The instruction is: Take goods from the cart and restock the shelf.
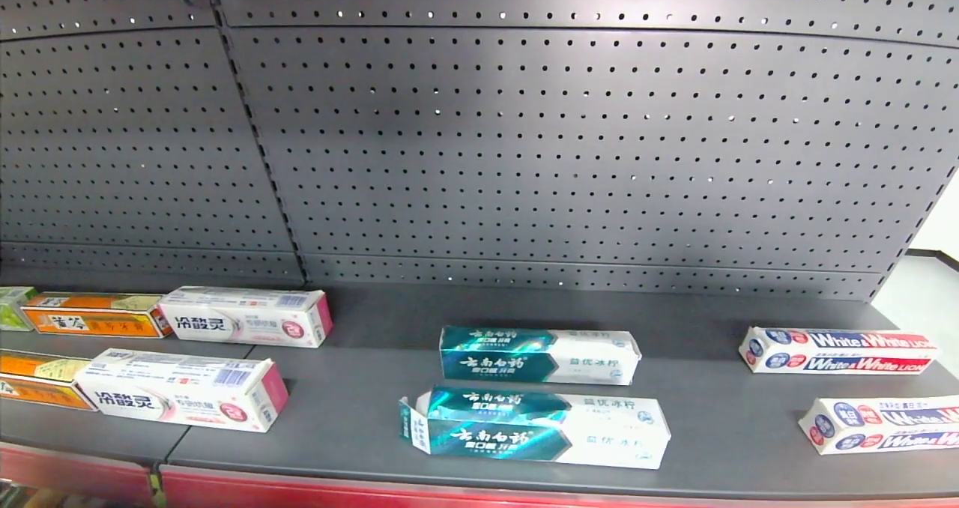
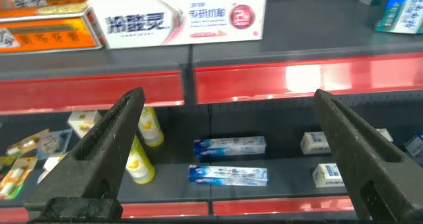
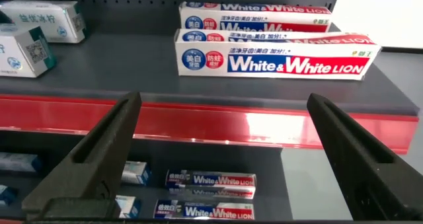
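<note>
Currently two orange boxes (image 1: 94,315) (image 1: 37,381), two pink boxes (image 1: 247,317) (image 1: 180,392), two teal boxes (image 1: 539,354) (image 1: 539,427), two white boxes (image 1: 839,349) (image 1: 884,424); both jaws gape.

The left gripper (image 2: 228,95) has two matte black fingers (image 2: 99,151), long and wedge-shaped, tapering to blunt tips; each carries a shallow recessed groove along its upper face, and the surface looks finely grained; the right gripper (image 3: 225,97) is built alike, its fingers (image 3: 92,154) the same dark, angular, grooved wedges.

I see a matt metal shelf (image 1: 359,395), perforated metal back panel (image 1: 524,156), glossy card toothpaste boxes (image 1: 539,354), shiny red edge strip (image 2: 297,78).
</note>
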`<state>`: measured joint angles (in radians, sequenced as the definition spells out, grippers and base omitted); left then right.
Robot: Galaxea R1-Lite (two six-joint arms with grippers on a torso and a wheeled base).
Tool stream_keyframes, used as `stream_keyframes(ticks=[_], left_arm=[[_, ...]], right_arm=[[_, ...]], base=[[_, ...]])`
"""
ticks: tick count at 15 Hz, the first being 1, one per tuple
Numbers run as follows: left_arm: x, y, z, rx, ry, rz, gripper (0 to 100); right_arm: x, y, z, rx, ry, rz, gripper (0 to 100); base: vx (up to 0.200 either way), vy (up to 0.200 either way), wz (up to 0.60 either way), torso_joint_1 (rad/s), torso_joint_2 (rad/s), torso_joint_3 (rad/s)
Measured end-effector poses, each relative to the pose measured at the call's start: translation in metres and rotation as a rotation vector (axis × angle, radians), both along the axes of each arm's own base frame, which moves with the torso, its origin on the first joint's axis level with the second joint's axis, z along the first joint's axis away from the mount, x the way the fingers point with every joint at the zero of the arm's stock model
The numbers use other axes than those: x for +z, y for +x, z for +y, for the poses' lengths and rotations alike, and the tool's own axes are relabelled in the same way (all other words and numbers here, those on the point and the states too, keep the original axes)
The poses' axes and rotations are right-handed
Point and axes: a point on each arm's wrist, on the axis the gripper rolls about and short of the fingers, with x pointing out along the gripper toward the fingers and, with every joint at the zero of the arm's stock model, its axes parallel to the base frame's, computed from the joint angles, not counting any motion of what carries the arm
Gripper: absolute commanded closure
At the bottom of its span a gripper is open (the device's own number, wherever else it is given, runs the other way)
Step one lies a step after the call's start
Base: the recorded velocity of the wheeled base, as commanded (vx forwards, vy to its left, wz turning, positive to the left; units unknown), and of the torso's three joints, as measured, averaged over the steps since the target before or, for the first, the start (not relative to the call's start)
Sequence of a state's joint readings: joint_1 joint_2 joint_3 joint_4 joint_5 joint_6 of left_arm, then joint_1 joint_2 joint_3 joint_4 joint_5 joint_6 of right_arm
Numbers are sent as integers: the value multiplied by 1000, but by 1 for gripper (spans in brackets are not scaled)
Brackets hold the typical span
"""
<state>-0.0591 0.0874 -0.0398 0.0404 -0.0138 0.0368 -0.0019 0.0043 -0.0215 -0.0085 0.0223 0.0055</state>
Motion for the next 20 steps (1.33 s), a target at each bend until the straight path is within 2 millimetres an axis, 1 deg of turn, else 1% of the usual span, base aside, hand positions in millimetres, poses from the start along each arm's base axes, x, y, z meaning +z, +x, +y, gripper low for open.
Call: stream_keyframes(ticks=[8, 10, 19, 20], left_arm=[[0, 0, 0, 2, 0, -1, 0], [0, 0, 0, 3, 0, -1, 0], [0, 0, 0, 3, -2, -1, 0], [0, 0, 0, 2, -5, 0, 0]], right_arm=[[0, 0, 0, -3, -2, 1, 0], [0, 0, 0, 0, -1, 1, 0], [0, 0, 0, -2, -2, 2, 0], [0, 0, 0, -1, -2, 2, 0]], base=[[0, 0, 0, 0, 0, 0], [0, 0, -600, 2, 5, 7], [0, 0, 0, 0, 0, 0], [0, 200, 0, 2, 2, -2]])
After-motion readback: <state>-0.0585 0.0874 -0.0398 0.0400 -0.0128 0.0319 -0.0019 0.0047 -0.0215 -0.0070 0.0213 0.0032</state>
